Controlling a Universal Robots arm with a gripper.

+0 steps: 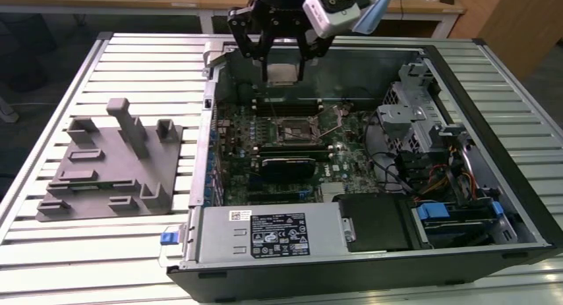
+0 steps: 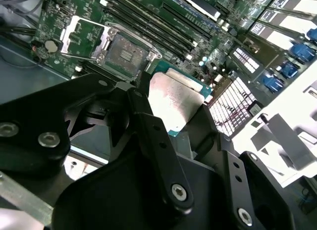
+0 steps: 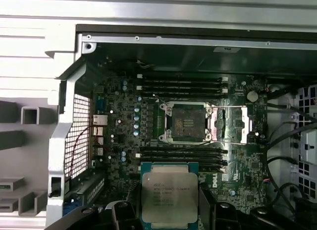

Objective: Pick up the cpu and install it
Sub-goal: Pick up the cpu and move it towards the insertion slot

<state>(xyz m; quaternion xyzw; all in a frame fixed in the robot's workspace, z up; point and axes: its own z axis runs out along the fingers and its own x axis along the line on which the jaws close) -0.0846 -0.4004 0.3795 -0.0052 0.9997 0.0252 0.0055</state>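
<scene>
One slatted metal worktop (image 1: pixel 132 74) carries everything in the exterior view. The largest thing on it is an open computer case (image 1: pixel 352 275), lying on its side and taking up the middle and the exterior view's right of the frame. To the exterior view's left of the case, apart from it, a grey tray (image 1: pixel 97 186) with upright posts rests on the slats. Inside the case, a silver power supply (image 1: pixel 264 232) with a label runs along the lower edge. Above it in the frame lies the green motherboard (image 1: pixel 352 160).

The black claw (image 1: pixel 283 78) hangs at the upper middle of the exterior view, above the far wall of the case. Its two fingers (image 1: pixel 264 71) are closed in on the cpu (image 1: pixel 283 73), one on each of two opposite edges. The chip is held flat with its silvery top facing up, clear of the board.

Near the middle of the motherboard sits the square socket (image 1: pixel 299 129), lower in the frame than the claw. In the first wrist view the socket (image 3: pixel 187 122) stands open, with its metal frame (image 3: pixel 233 125) folded out beside it and dark memory slots (image 3: pixel 181 84) on either side. There the cpu (image 3: pixel 169 198) hovers short of the socket, not over it. In the second wrist view the cpu (image 2: pixel 173 101) shows between the black fingers, with the socket (image 2: pixel 125 49) beyond it.
</scene>
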